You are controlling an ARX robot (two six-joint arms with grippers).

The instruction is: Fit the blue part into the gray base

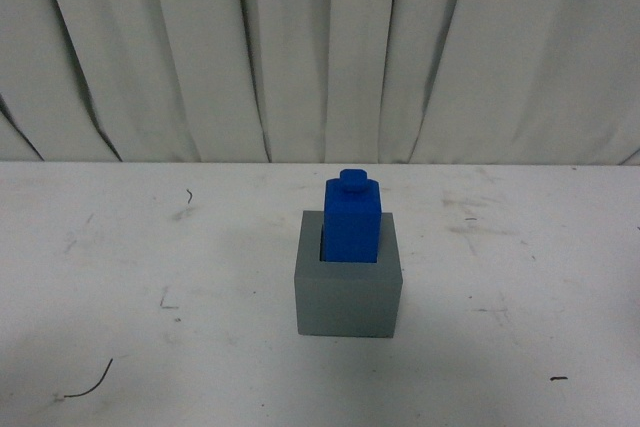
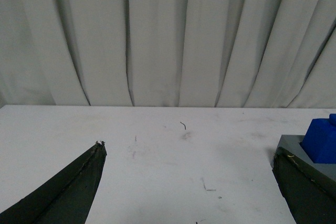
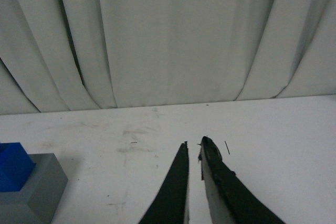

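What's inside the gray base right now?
The blue part stands upright in the recess of the gray base, its knobbed top sticking out. Its lower end and the recess floor are hidden.

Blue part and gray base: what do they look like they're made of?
Blue part: likely hard plastic, saturated colour, faint vertical ribbing on its front face, slight sheen; possibly 3D printed.
Gray base: matte, uniform gray, crisp edges, no glare; probably plastic too, though painted wood or foam can't be ruled out.

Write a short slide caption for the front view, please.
Blue part standing upright in the gray base on the white table; no grippers visible.
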